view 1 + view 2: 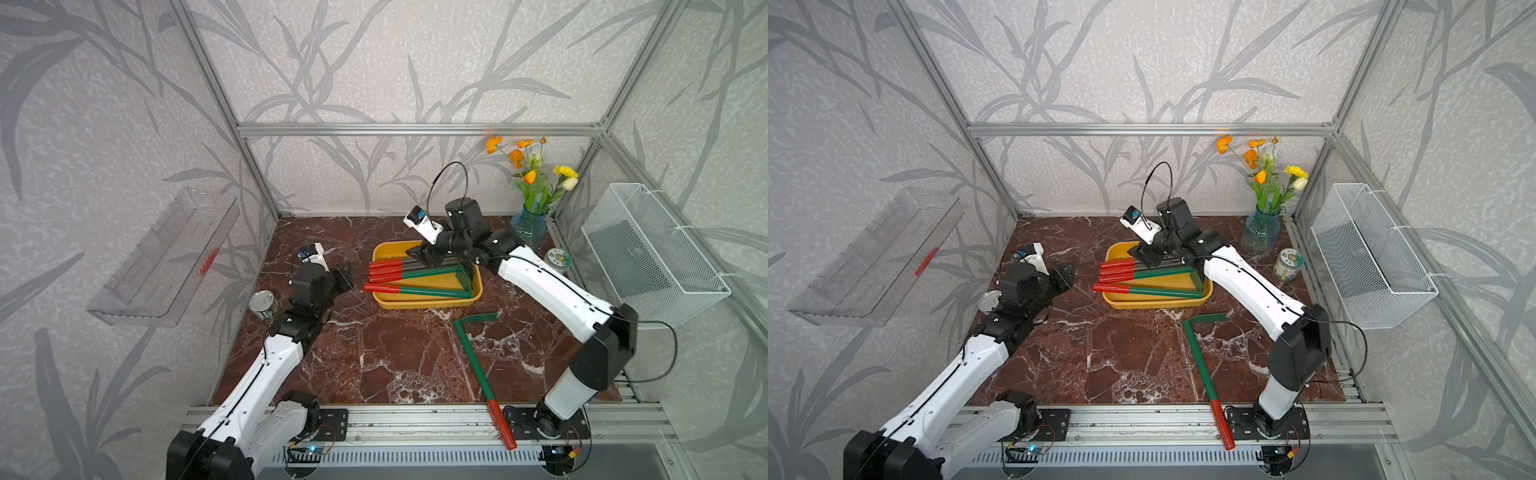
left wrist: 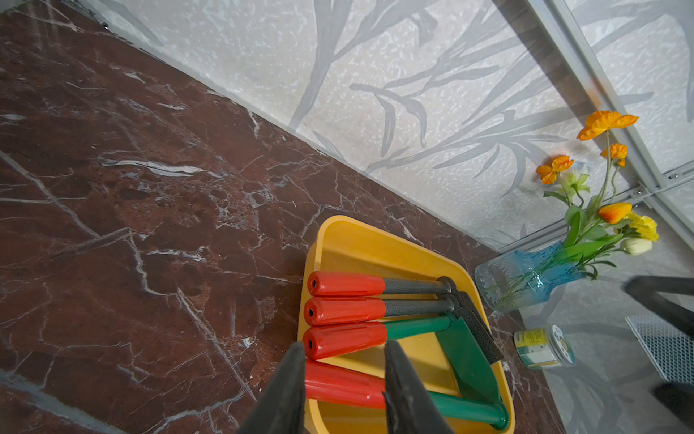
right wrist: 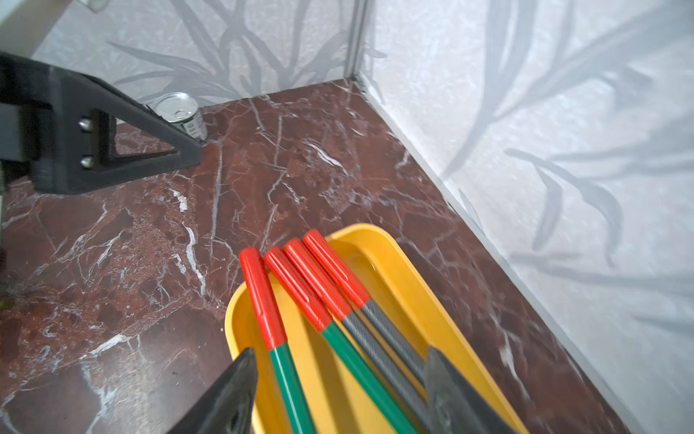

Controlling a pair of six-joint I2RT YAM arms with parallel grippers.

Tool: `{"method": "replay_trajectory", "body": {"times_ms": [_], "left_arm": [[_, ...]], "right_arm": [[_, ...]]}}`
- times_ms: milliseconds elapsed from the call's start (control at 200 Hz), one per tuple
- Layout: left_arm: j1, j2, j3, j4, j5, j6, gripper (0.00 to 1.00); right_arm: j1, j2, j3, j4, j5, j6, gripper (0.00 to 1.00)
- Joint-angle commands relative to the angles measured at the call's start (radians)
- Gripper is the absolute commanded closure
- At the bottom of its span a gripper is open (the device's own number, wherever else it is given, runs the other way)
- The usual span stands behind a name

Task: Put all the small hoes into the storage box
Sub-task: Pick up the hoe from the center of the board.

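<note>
Small hoe (image 1: 428, 292) lies in storage box (image 1: 424, 305), just beyond left end effector (image 1: 348, 277), open and empty.

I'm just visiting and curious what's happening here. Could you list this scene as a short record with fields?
Storage box: yellow, on the marble table, holding four red-handled tools
Green hoe: outside the box, lying on the table, red handle over the front rail
Left arm: jaws apart, near the tools' handle ends
Right arm: jaws apart above the box
Also present: flower vase, can, jar
</note>
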Motion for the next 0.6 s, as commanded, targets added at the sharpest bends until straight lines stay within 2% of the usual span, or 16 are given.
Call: {"method": "replay_trajectory", "body": {"times_ms": [0, 250, 595], "left_arm": [[0.002, 0.052, 0.016, 0.003, 0.074, 0.008, 0.59], [-0.012, 0.105, 0.019, 0.028, 0.119, -0.004, 0.50], [-0.026, 0.085, 0.011, 0.010, 0.109, -0.002, 0.39]], "right_arm": [[0.006, -0.089, -0.195, -0.091, 0.209, 0.206, 0.31], [0.018, -0.160, -0.478, -0.183, 0.306, 0.437, 0.36], [0.053, -0.141, -0.636, -0.182, 0.292, 0.576, 0.38]]}}
